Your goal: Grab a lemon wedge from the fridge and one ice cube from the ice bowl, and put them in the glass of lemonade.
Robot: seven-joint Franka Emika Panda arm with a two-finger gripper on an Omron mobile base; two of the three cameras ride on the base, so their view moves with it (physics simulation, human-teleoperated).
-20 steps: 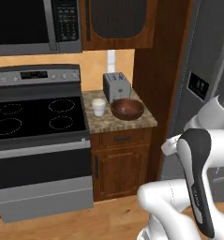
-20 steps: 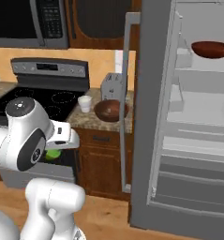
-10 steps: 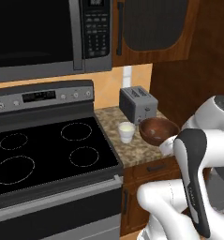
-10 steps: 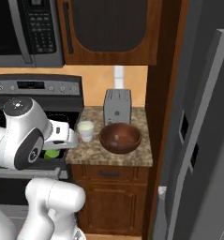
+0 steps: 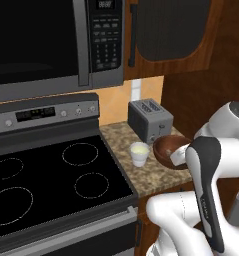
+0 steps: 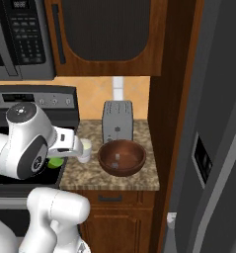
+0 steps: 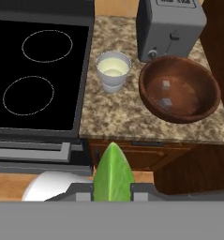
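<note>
Lemon wedge (image 7: pixel 113 172) is being clamped between the narrowed gripper (image 7: pixel 113 190) at 6 o'clock in the hand view, with the glass of lemonade (image 7: pixel 113 71) at 12 and the ice bowl (image 7: pixel 180 89) at 2. No writing is being made out. The glass of lemonade (image 5: pixel 139 153) is being shown beside the ice bowl (image 5: pixel 172 150) in the left base view. The ice bowl (image 6: pixel 122 157) is being shown before the toaster (image 6: pixel 117 121) in the right base view.

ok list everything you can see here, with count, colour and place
glass of lemonade: one, pale with yellow-green top, on the counter beside the stove
ice bowl: one, reddish-brown, on the counter right of the glass
ice cubes: a few, whitish, inside the bowl
toaster: one, grey, behind the bowl
stove: one, black top, left of the counter
microwave: one, dark, above the stove
fridge: one, grey, right of the counter
lemon wedge: one, yellow-green, in the end effector
end effector: one, shut on the wedge
</note>
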